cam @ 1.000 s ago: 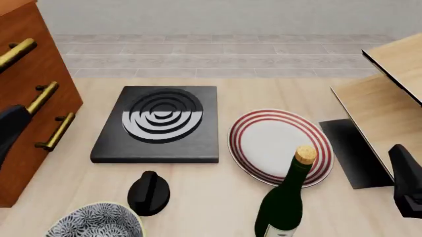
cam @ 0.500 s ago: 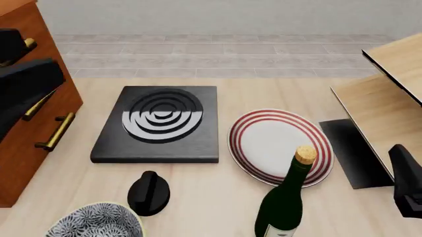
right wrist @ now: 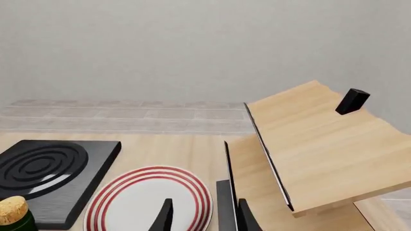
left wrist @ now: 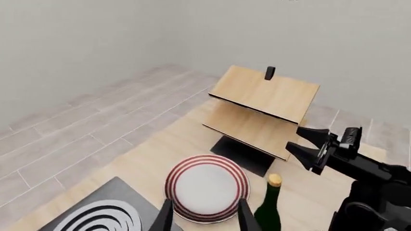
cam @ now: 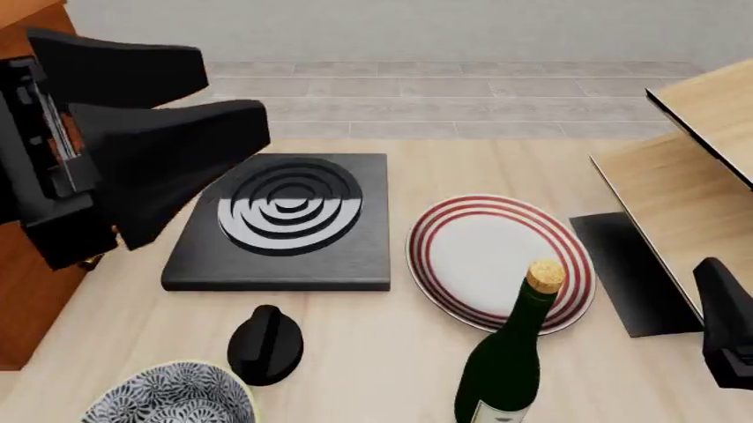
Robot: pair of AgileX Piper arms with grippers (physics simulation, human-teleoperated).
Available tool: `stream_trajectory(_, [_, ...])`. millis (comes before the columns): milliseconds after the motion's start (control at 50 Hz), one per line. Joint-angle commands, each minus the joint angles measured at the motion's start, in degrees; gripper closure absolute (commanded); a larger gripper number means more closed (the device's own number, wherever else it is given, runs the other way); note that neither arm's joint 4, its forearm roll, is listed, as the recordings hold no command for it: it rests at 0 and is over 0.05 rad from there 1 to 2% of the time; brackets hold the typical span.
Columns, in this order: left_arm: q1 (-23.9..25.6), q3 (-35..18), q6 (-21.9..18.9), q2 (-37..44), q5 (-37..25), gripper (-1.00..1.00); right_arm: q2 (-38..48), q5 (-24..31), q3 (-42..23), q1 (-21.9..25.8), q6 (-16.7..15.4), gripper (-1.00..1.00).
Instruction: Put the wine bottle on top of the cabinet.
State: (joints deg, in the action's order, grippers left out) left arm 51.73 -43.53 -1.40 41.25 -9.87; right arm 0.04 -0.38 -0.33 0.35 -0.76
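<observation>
Cabinet [cam: 24, 291] mostly hidden behind open left tool [cam: 235, 101]; right tool [right wrist: 200, 214] open.

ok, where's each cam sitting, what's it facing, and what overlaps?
Front: fixed, above the table on the arms' side, looking forward and down; left gripper looms large, right arm at the edge.
Left wrist: high, facing the plate, bottle and right arm; fingertips show.
Right wrist: low, facing plate and shelf; fingertips show.
All three share plate and bottle.
</observation>
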Motion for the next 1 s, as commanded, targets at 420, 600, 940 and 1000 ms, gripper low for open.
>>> stream_trajectory(420, [10.02,0.88,2.05,14.58,10.82,-1.0,0.01,-0.07,0.07,0.0,0.0,-1.0])
stream_trajectory(600, [13.25,0.43,2.89,18.46,12.47,-1.0,0.01,-0.02,0.0,0.0,0.0,-1.0])
stream_trajectory(940, [16.27,0.06,3.11,22.4,14.04,-1.0,0.01,0.09,0.01,-0.02,0.1,-1.0])
stream_trajectory(1000, [16.67,-0.18,2.88,23.09,14.16,-1.0,0.01,-0.01,0.03,-0.01,0.03,-1.0])
